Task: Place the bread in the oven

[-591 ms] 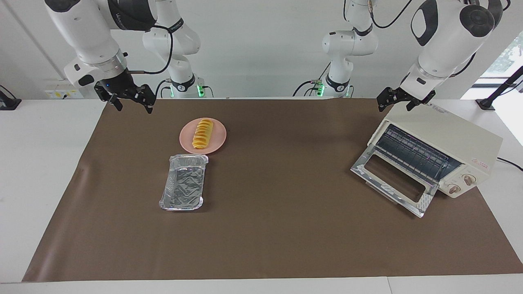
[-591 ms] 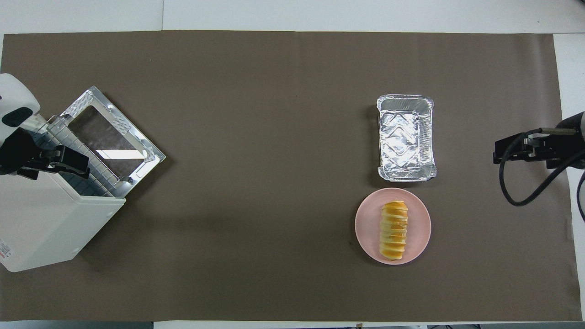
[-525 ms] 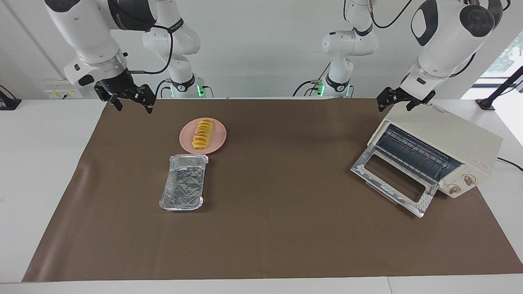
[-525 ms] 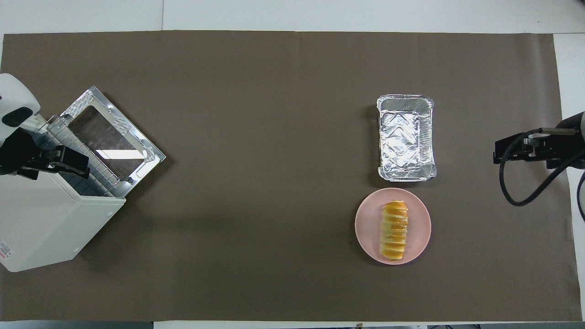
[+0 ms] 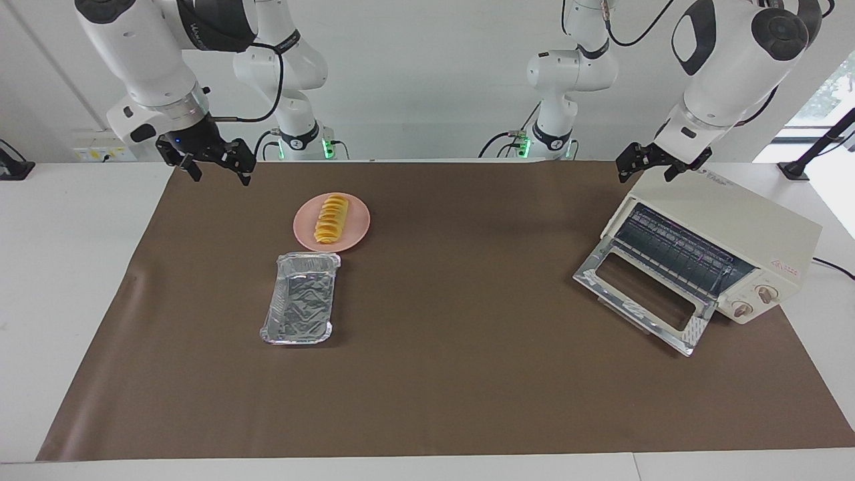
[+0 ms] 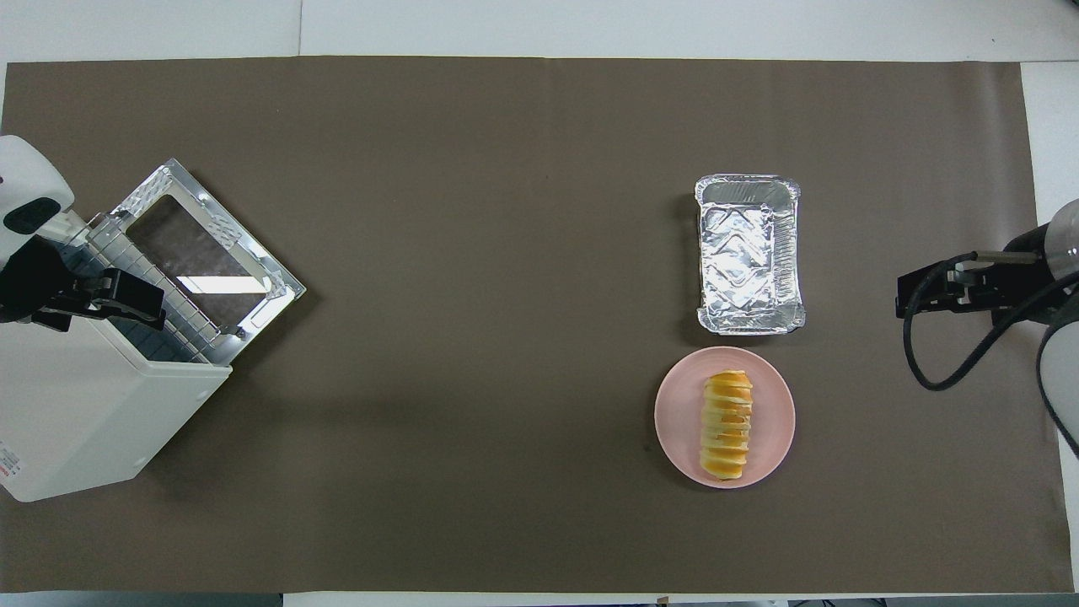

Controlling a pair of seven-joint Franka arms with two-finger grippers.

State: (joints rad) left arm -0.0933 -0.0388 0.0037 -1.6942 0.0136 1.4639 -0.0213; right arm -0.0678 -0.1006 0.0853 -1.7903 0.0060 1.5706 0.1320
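Observation:
The yellow-orange ridged bread [image 5: 330, 218] [image 6: 727, 426] lies on a pink plate [image 5: 356, 227] [image 6: 773, 417] toward the right arm's end of the table. The cream-white oven [image 5: 755, 227] [image 6: 93, 405] stands at the left arm's end, its glass door [image 5: 644, 294] [image 6: 206, 253] dropped open and the dark rack showing inside. My right gripper [image 5: 220, 175] [image 6: 906, 295] hangs open and empty above the mat's edge, apart from the plate. My left gripper [image 5: 644, 172] [image 6: 135, 295] hangs open and empty over the oven's top edge.
A silver foil tray [image 5: 277, 304] [image 6: 706, 253] lies just beside the plate, farther from the robots. A brown mat [image 5: 467, 374] covers the table between the plate and the oven. A black cable [image 6: 936, 371] loops by the right gripper.
The right gripper has shifted a little toward the middle of the table. The left arm, bread, tray and oven have not moved.

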